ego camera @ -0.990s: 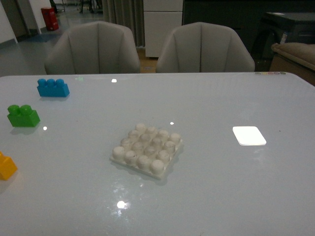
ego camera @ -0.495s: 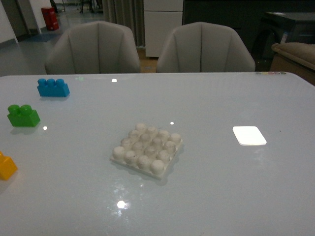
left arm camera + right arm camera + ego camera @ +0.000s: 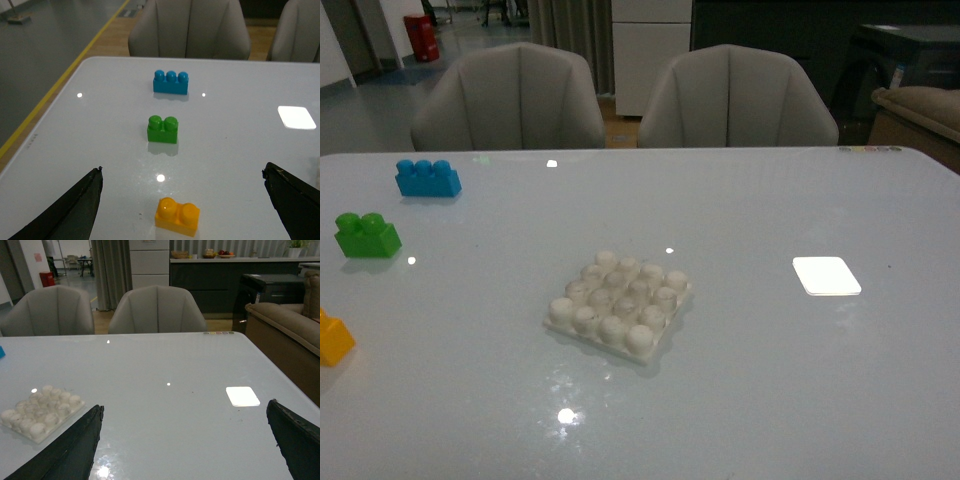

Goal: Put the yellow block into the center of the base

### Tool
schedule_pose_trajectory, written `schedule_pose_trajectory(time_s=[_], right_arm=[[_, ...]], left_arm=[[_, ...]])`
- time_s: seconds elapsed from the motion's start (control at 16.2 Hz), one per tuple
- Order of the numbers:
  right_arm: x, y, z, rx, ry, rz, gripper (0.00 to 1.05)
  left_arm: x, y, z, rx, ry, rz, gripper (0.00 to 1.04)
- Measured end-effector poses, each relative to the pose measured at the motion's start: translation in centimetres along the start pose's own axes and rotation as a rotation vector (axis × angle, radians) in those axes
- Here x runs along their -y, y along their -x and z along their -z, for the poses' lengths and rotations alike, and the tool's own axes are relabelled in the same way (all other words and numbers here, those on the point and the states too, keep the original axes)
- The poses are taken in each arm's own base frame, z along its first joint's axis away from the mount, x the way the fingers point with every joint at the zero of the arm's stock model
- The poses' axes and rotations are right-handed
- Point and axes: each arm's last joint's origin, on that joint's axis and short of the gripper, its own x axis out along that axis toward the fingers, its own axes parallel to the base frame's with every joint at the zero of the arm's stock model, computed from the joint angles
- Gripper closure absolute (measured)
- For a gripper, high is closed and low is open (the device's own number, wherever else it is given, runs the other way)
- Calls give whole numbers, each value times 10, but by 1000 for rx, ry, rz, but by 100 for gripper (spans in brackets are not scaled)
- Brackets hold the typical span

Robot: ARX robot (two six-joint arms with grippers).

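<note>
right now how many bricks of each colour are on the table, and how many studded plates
blue brick: 1
green brick: 1
yellow block: 1
white studded base: 1
total: 4

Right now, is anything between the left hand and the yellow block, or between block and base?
Nothing visible. The open left hand faces the yellow block directly; the green brick lies beyond it. Only bare table separates it from the base.
</note>
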Motion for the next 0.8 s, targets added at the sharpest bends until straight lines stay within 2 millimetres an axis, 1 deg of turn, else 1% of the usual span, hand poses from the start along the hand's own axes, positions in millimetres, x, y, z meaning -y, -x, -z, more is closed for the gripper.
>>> schedule_pose_trajectory(time_s=[0.06, 0.19, 0.25, 0.31, 0.37, 0.43, 0.49, 0.62, 0.8], right_arm=[[0, 0, 0, 0, 0, 0, 6], [0, 0, 0, 0, 0, 0, 6], [0, 0, 0, 0, 0, 0, 6], [0, 0, 0, 0, 0, 0, 6], [0, 0, 0, 0, 0, 0, 6], [0, 0, 0, 0, 0, 0, 6], [0, 0, 0, 0, 0, 0, 6], [0, 0, 0, 0, 0, 0, 6], [0, 0, 0, 0, 0, 0, 6]], left_arm=[[-1, -20, 6, -41, -9, 21, 7], [-4, -49, 23, -114, -26, 38, 7], [-7, -68, 38, -162, -36, 37, 7], [-10, -83, 53, -211, -44, 39, 7], [-12, -91, 69, -259, -41, 43, 7], [-15, -94, 80, -295, -35, 49, 7], [-17, -96, 86, -308, -35, 52, 7], [-24, -105, 86, -287, -33, 44, 7], [-25, -111, 94, -305, -20, 71, 7]])
